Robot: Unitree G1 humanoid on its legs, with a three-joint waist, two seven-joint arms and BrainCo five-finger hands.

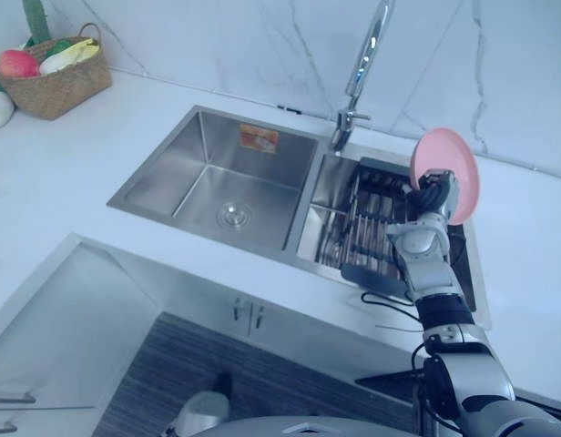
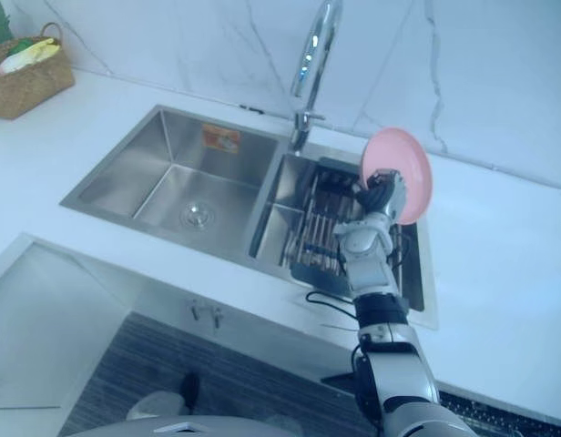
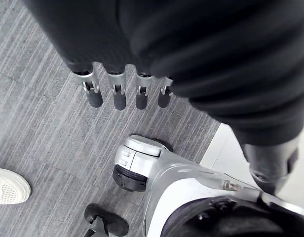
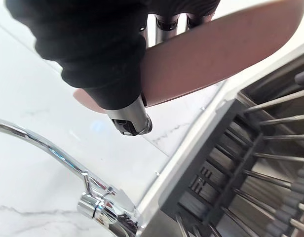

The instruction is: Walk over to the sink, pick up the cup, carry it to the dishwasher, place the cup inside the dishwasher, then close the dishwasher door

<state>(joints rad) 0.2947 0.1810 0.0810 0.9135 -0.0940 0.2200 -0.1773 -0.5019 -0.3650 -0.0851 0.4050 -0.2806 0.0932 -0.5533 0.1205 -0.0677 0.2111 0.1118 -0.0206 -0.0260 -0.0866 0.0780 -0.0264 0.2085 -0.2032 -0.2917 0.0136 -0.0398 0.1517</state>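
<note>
The right hand (image 1: 433, 198) pinched a pink plate (image 1: 452, 164) (not the cup the task names) by its rim, thumb in front, fingers behind, holding it on edge above the dish rack (image 1: 367, 232) in the sink (image 1: 171, 159), likely so it cleared the tines. The left hand (image 3: 117, 94) hung straight-fingered over the floor (image 3: 38, 123). The sink's orange sticker (image 1: 259, 138) was unreadable.
</note>
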